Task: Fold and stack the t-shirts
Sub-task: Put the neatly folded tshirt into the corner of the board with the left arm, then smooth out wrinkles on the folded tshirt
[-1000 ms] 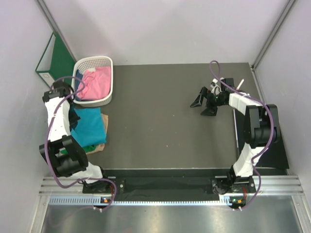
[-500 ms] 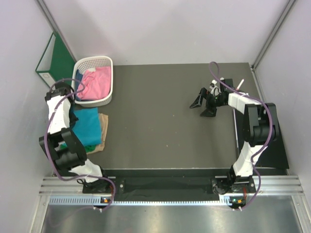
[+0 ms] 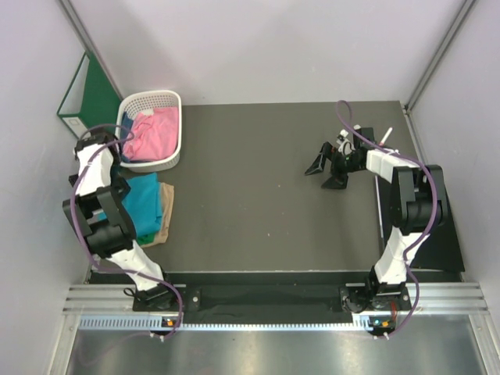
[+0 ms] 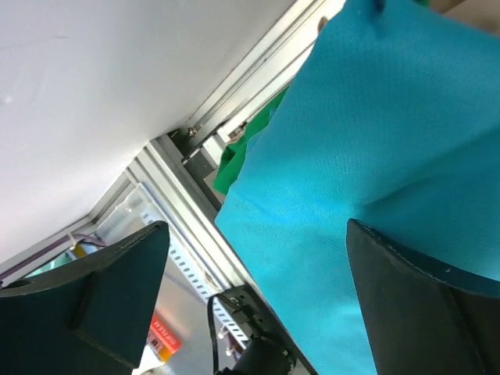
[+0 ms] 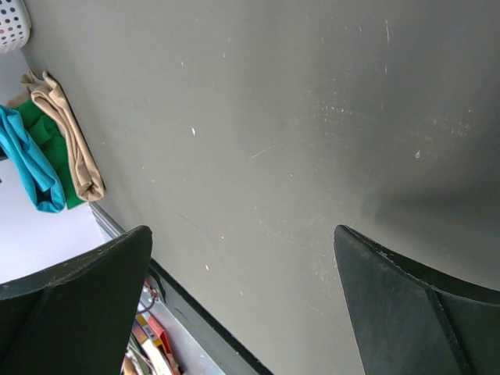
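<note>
left gripper (image 3: pixel 119 191) at left edge of table (image 3: pixel 258 203), right over the clothes pile; in left wrist view (image 4: pixel 256 228) both fingers (image 4: pixel 117 297) spread wide, teal shirt (image 4: pixel 375 156) lying past them, nothing pinched. teal shirt (image 3: pixel 144 203) folded flat, top of pile, near front-left corner of table, just in front of basket (image 3: pixel 156 98). green shirt (image 3: pixel 145 236) under the teal one, only a small strip poking out at the near edge; same strip seen in left wrist view (image 4: pixel 242 152) next to the metal rail (image 4: pixel 195 226). tan cloth (image 3: pixel 165 209) at bottom of pile, sticking out on the right side toward table middle. pink shirt (image 3: pixel 148 137) bunched up, unfolded, inside white basket at back-left, apart from the pile. green binder (image 3: pixel 98 98) upright against left wall, left of basket. right gripper (image 3: pixel 326 173) well apart from all shirts, over bare table on right side, low and tilted; in right wrist view (image 5: pixel 243 230) fingers (image 5: pixel 78 305) wide apart, empty, only dark tabletop (image 5: pixel 273 117) between them. same view, far corner: pile seen edge-on, teal shirt (image 5: pixel 27 168), green shirt (image 5: pixel 37 117), tan cloth (image 5: pixel 70 148) folded in a long strip beside them, corner of basket (image 5: pixel 12 23) at top left. cannot tell whether left fingertips touch the teal cloth.
</note>
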